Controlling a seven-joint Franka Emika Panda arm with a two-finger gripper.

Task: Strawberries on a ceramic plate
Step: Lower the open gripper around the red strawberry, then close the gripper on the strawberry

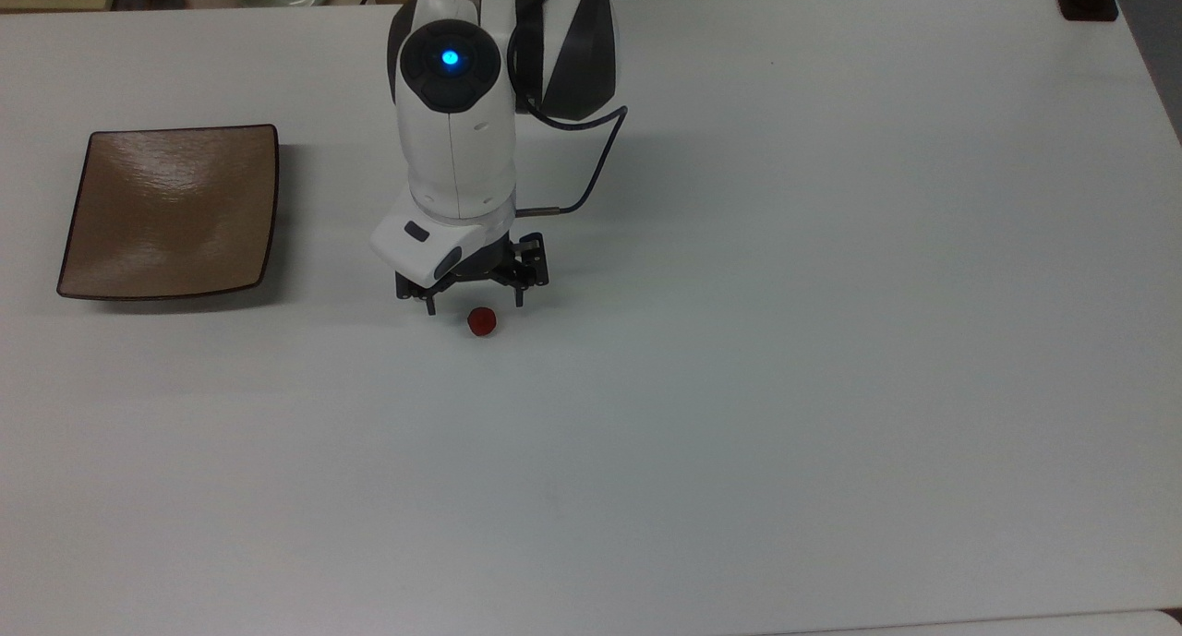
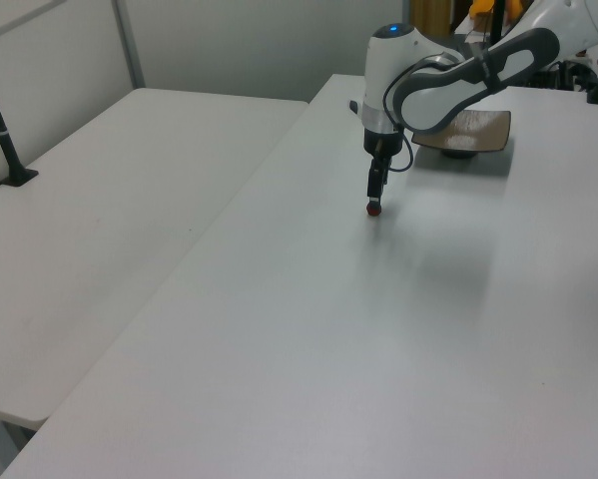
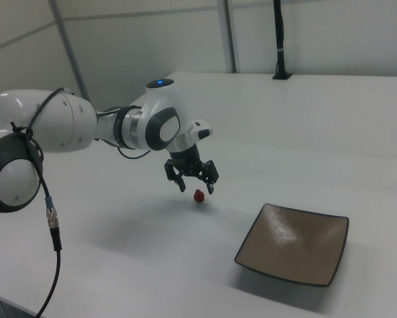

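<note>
Plate (image 1: 171,213) first, going from left to right in the top view: it is square, shiny and brown with a thin dark rim, and it sits at the left of the frame on the white table (image 1: 831,341). Nothing is on it. Near the middle of the top view, a bit to the left, the white arm (image 1: 452,138) reaches down from the top edge, with a blue light on it and a black cable at its side. Its black gripper (image 1: 473,306) hangs low with its two fingers spread wide apart, holding nothing. The berry (image 1: 481,321) is small, round and dark red. It lies on the table just below the gripper in the top view, between the two fingertips or very close to that, and well apart from the plate.

In the left view the gripper (image 2: 375,203) points straight down and its tip is right over the berry (image 2: 375,210), near the top middle of the frame. The plate (image 2: 465,131) is farther back, at the upper right.

In the right view the gripper (image 3: 194,187) is at the middle, open, with the berry (image 3: 199,196) low between its fingers, and the plate (image 3: 295,252) is at the lower right
</note>
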